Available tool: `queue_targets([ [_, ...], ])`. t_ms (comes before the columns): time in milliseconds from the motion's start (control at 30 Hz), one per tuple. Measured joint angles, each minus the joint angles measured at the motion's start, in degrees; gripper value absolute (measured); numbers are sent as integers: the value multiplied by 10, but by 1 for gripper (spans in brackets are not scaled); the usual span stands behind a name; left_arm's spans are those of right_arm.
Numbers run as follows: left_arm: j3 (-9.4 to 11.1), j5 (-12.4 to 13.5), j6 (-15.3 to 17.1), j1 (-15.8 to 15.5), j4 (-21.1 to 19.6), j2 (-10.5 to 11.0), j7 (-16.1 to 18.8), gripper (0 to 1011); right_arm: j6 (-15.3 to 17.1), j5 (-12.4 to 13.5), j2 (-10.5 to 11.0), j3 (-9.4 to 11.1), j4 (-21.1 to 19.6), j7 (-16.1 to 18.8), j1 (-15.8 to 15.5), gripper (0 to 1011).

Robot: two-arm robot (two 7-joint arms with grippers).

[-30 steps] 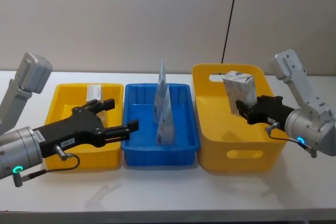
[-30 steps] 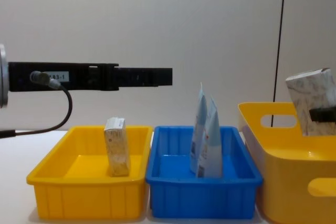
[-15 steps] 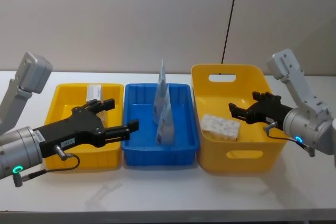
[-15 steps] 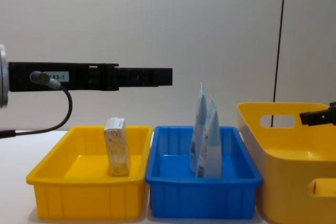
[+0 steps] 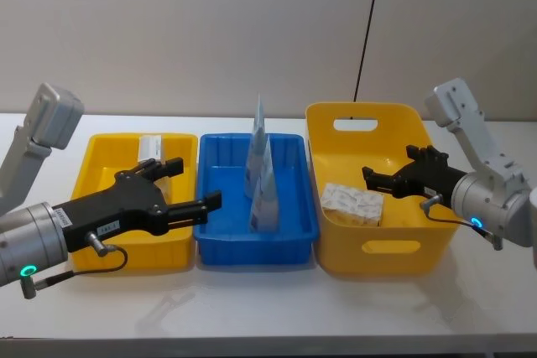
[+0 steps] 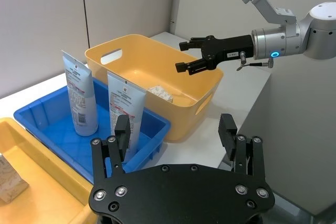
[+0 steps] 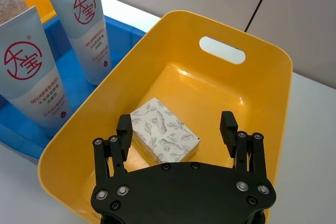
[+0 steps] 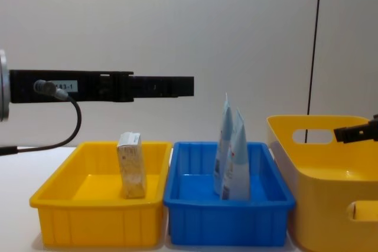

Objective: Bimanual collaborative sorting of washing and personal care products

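Observation:
A whitish box with grey leaf print (image 5: 352,203) (image 7: 164,136) lies flat on the floor of the tall yellow basket (image 5: 369,249). My right gripper (image 5: 388,165) (image 7: 176,124) hovers open just above it, holding nothing. Two pale-blue squeeze tubes with a red round logo (image 5: 262,178) (image 8: 231,157) stand upright in the blue tray (image 5: 252,249). A small beige pack (image 5: 151,147) (image 8: 132,164) stands in the low yellow tray (image 5: 91,155). My left gripper (image 5: 193,184) (image 6: 174,129) is open and empty, held above the seam between the yellow and blue trays.
The three containers stand side by side on a white table (image 5: 268,308), with bare tabletop in front of them. A plain wall with a thin black cable (image 5: 369,23) rises behind. The basket has handle cut-outs (image 5: 353,124) in its walls.
One second ago my right gripper held the leaf-print box upright over the basket. It has opened, and the box now lies flat on the basket floor. The left arm has not moved.

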Motion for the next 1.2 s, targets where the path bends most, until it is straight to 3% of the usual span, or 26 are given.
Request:
queue_targets([
  [700, 0, 0, 0, 0, 0, 0, 0, 1002, -1, -1, 0, 0, -1, 4, 0, 1002],
  [1200, 0, 0, 0, 0, 0, 0, 0, 1002, -4, 17, 10, 7, -41, 46, -10, 1002],
])
